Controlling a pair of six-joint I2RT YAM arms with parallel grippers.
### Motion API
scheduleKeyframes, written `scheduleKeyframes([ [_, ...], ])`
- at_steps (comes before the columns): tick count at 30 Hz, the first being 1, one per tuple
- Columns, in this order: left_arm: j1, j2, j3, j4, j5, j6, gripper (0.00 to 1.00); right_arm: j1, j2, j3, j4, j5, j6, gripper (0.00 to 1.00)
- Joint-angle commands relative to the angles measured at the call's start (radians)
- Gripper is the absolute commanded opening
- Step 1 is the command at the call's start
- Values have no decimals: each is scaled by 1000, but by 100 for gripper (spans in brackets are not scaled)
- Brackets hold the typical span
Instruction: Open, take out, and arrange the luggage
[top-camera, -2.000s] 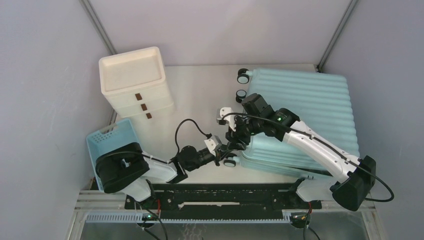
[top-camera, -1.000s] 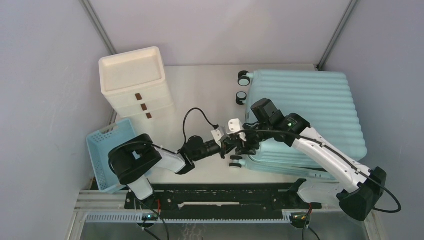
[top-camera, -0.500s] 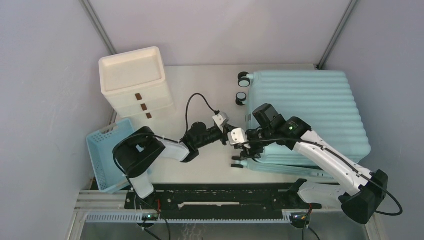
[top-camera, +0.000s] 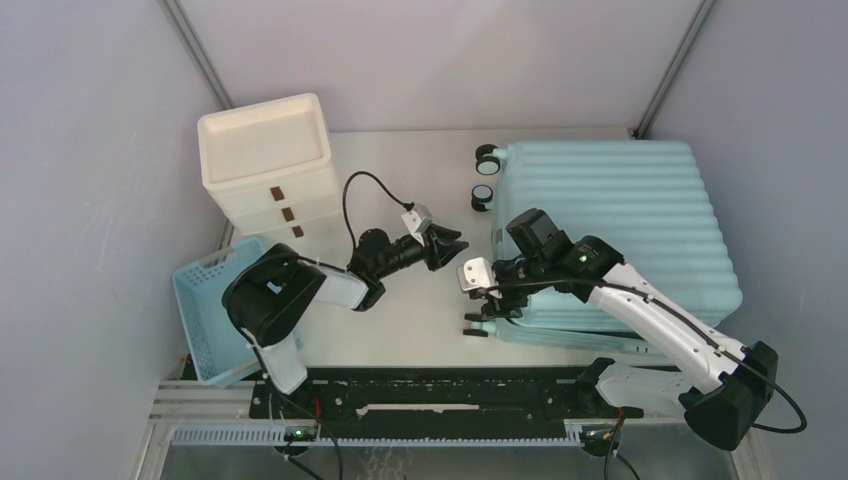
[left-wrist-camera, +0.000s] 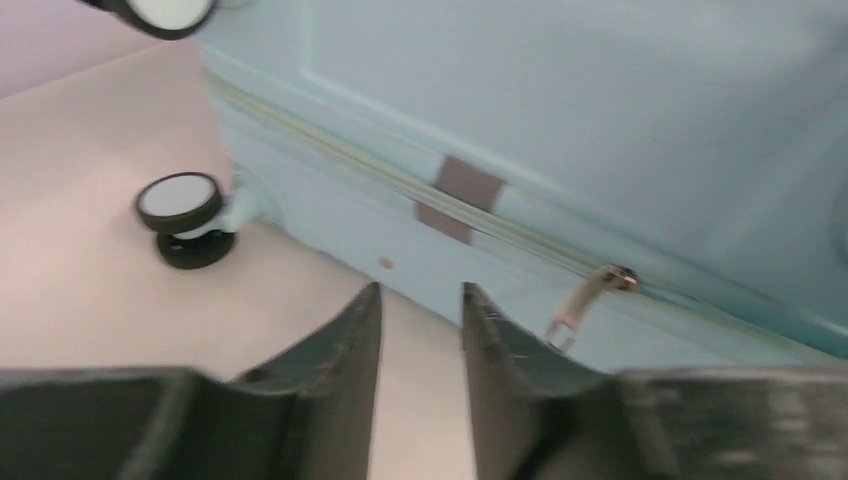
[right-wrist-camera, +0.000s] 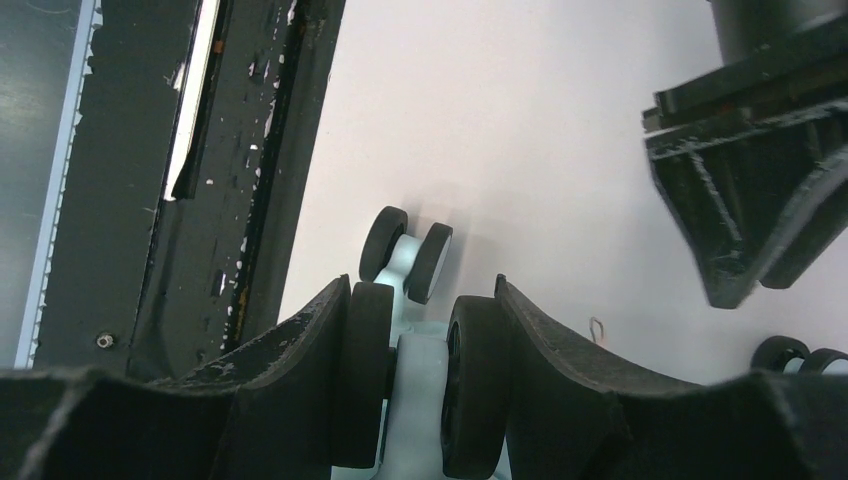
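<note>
Nearest me the right gripper (right-wrist-camera: 422, 300) is clenched on a wheel mount (right-wrist-camera: 415, 400) at the front-left corner of the luggage (top-camera: 610, 210), probably to brace it, while just beyond, the left gripper (left-wrist-camera: 420, 295) hangs parted and empty facing the zip pull (left-wrist-camera: 590, 295), the case lying flat on the table's (top-camera: 400, 160) right side.
</note>
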Motion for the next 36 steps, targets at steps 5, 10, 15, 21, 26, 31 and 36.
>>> scheduleKeyframes([
  [5,-40,-18,-124,210,147,123,67,-2,29,-5,-14,-132,-112,0],
  [10,-95,4,-148,214,131,248,70,-21,37,-5,-21,-145,-120,0],
  [15,-151,44,-118,200,7,352,70,-30,33,-4,-22,-141,-109,0],
  [21,-176,98,-47,195,-113,373,67,-33,34,-4,-11,-137,-104,0],
  [26,-184,121,-2,186,-114,372,61,-33,35,-4,-3,-133,-98,0],
  [31,-195,137,19,190,-47,338,54,-33,35,-4,3,-125,-97,0],
  [36,-212,157,44,194,5,318,46,-33,38,-4,14,-123,-84,0],
])
